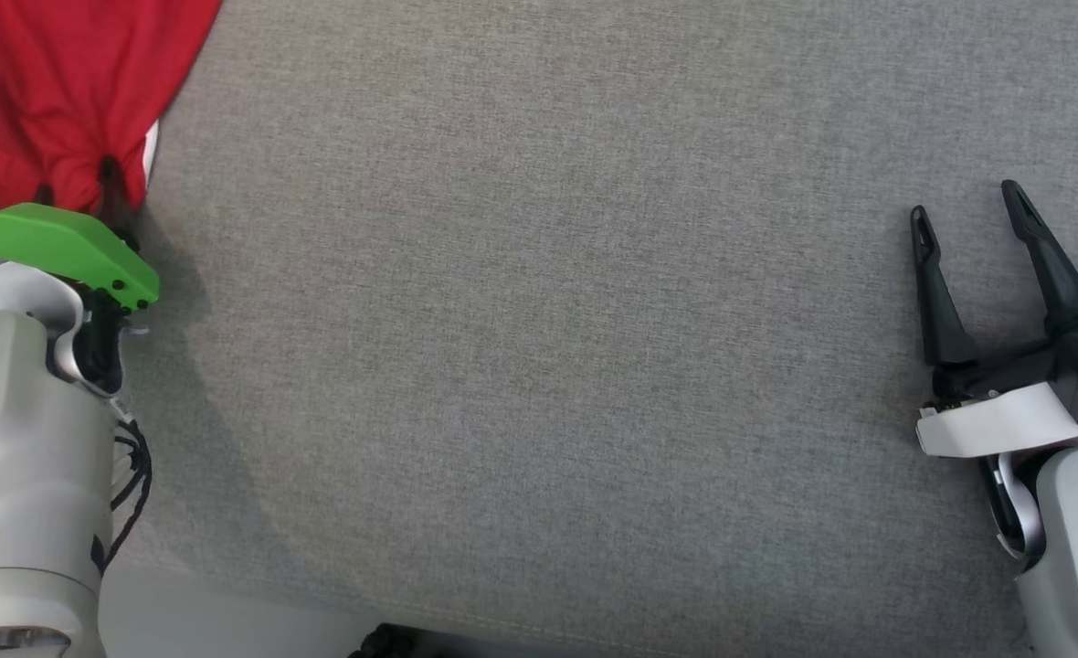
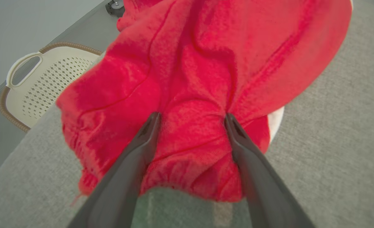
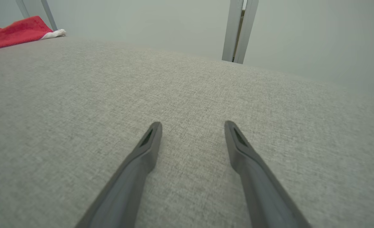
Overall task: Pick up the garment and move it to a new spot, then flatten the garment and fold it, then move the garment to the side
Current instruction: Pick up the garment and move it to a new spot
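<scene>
Only part of the red garment [image 1: 64,91] was seen, cut off at the far left corner of the grey cloth surface [image 1: 539,320]. Left gripper [image 2: 191,118] was spread wide, fabric bunched between its fingers [image 2: 136,152], mostly hidden from the head by a green cover [image 1: 64,247]. Right gripper [image 1: 967,201] was held open over bare cloth by the right edge.

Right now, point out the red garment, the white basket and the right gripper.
red garment [image 2: 206,72]: left wrist view, on its bunched middle.
white basket [image 2: 44,85]: left wrist view, on its perforated wall.
right gripper [image 1: 966,203]: head view, midway between its open fingertips.
</scene>
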`<state>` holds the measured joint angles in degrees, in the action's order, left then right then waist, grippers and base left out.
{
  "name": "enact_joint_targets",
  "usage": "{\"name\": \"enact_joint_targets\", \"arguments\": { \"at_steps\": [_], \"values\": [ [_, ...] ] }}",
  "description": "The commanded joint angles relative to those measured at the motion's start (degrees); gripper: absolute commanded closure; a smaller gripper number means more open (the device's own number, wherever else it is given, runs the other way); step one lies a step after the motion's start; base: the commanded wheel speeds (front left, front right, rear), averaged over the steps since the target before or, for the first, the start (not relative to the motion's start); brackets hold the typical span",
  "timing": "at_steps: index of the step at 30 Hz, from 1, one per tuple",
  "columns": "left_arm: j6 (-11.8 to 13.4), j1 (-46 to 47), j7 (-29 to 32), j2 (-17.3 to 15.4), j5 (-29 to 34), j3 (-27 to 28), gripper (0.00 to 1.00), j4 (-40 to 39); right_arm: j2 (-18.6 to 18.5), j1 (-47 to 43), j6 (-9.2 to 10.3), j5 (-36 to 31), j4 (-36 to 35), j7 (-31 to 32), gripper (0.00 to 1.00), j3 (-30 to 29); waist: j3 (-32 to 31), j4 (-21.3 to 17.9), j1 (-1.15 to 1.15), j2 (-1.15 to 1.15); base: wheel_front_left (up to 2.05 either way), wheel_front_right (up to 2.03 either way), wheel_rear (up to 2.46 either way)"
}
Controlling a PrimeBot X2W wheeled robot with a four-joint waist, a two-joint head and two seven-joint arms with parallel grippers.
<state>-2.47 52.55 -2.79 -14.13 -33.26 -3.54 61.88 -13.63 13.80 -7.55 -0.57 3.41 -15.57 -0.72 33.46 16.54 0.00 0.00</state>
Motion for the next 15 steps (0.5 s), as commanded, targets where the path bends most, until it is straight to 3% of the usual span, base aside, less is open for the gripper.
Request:
{"name": "enact_joint_targets", "arguments": {
  "at_steps": [1, 2, 9, 12, 15],
  "values": [
    [0.3, 0.0, 0.7, -0.6, -0.2, 0.2, 0.57, 1.6, -0.1, -1.7, 0.13, 0.5, 3.7, 0.8, 0.0, -0.5, -1.1, -1.7, 0.0, 0.0, 0.0, 0.0, 0.0],
    [-0.2, -0.1, 0.6, -1.3, 0.1, -0.1, 1.0, 2.2, 0.2, -1.7, 0.13, 0.7, 3.7, 0.8, 0.0, -0.9, -1.8, -1.8, 0.0, 0.0, 0.0, 0.0, 0.0],
    [-4.3, -1.1, -0.9, -3.9, 0.8, -2.6, 1.0, 1.2, 3.6, -3.6, 0.12, 1.7, 4.5, 0.5, 0.0, -1.5, -9.7, -2.6, 0.0, 0.0, 0.0, 0.0, 0.0],
    [-5.0, -1.6, 0.9, -3.2, -0.6, -4.5, 1.0, -2.7, 5.2, -5.0, 0.12, 2.2, 4.9, 0.5, 0.0, -2.2, -13.6, -2.8, 0.0, 0.0, 0.0, 0.0, 0.0],
    [-5.1, -3.4, 4.4, -2.5, -3.0, -8.5, 1.0, -11.4, 6.8, -6.8, 0.12, 2.3, 5.6, 0.4, 0.0, -2.8, -17.4, -3.2, 0.0, 0.0, 0.0, 0.0, 0.0]
  ]
}}
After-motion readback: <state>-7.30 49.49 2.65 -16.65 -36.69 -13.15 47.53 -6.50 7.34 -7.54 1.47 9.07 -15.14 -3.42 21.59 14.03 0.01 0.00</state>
